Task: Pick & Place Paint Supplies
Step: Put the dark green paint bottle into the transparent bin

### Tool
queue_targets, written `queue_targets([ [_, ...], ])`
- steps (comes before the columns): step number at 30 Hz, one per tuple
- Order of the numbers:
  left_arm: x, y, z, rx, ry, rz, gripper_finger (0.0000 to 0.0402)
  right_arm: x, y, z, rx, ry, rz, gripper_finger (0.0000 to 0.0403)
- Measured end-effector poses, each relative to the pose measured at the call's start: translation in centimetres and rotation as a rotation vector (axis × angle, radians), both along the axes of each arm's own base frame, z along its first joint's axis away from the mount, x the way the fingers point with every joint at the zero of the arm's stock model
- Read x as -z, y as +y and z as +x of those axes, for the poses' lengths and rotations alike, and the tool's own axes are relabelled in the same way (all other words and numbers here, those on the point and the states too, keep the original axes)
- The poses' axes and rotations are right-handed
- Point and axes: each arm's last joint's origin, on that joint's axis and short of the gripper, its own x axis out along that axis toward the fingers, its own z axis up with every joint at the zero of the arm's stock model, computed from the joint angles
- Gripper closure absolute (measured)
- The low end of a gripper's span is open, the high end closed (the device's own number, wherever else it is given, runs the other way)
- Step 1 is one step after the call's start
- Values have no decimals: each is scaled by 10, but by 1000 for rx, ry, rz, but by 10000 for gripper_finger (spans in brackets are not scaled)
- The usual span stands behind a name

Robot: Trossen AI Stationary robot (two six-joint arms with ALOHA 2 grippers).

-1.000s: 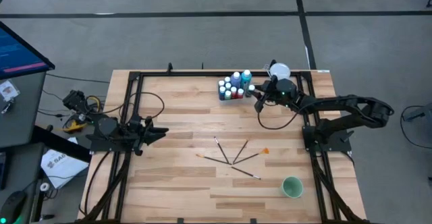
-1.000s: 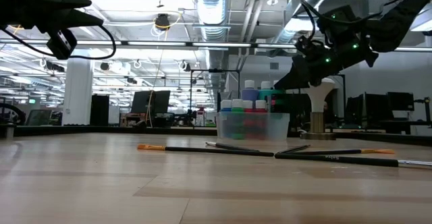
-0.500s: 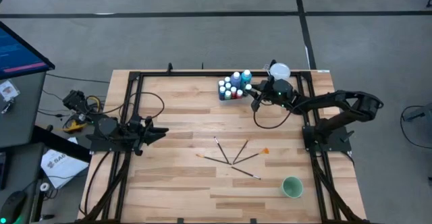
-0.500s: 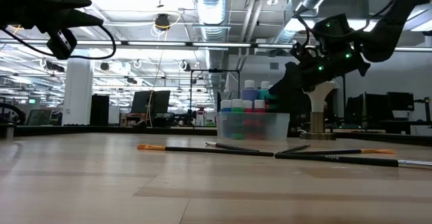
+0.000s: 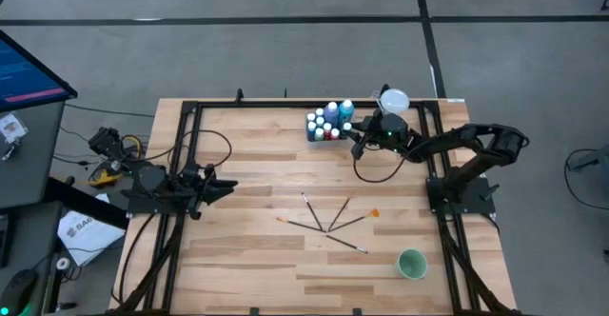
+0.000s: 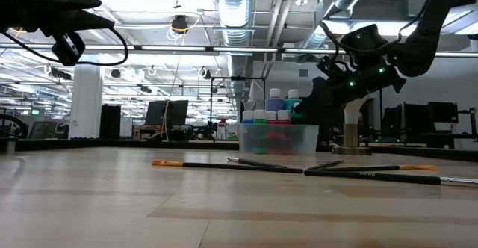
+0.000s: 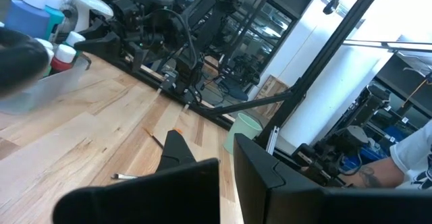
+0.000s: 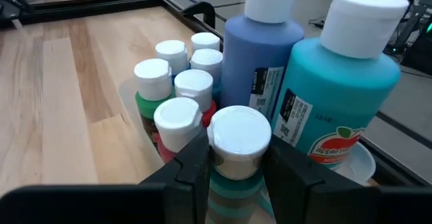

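A: From above, the right end effector (image 5: 359, 132) sits at the bottle tub (image 5: 324, 126), upper centre of the desk (image 5: 247, 164) — can't see a grip.

B: Its wrist view can: fingers (image 8: 191, 160) pinch a white-capped teal bottle (image 8: 235, 150) at the tub. Brushes (image 5: 328, 221) lie mid-frame; left end effector (image 5: 231, 185), pressed together, waits centre-left.

Right gripper (image 8: 235, 166) has its two dark fingers (image 8: 191, 164) clamped on a small white-capped bottle (image 8: 237, 143), one on each side just under the cap. It sits right at the clear tub (image 8: 132, 93) packed with more small white-capped bottles (image 8: 194, 88), one green, one red. Behind stand a tall blue bottle (image 8: 261, 45) and a tall teal bottle (image 8: 335, 89), side by side. Wood table (image 8: 61, 102) beyond.
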Motion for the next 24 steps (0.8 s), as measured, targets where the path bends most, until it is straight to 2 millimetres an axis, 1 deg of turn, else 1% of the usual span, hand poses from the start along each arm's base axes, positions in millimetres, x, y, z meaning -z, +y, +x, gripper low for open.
queue_targets([
  [7,0,0,0,0,1,0,400,0,-2,-1,-1,3,-4,300],
  [12,0,0,0,0,0,0,400,2,-3,-3,-47,30,-1,300],
  [20,0,0,0,0,0,0,400,3,-2,-3,-66,43,-11,300],
  [24,0,0,0,0,0,0,400,10,-4,-2,-69,57,2,300],
])
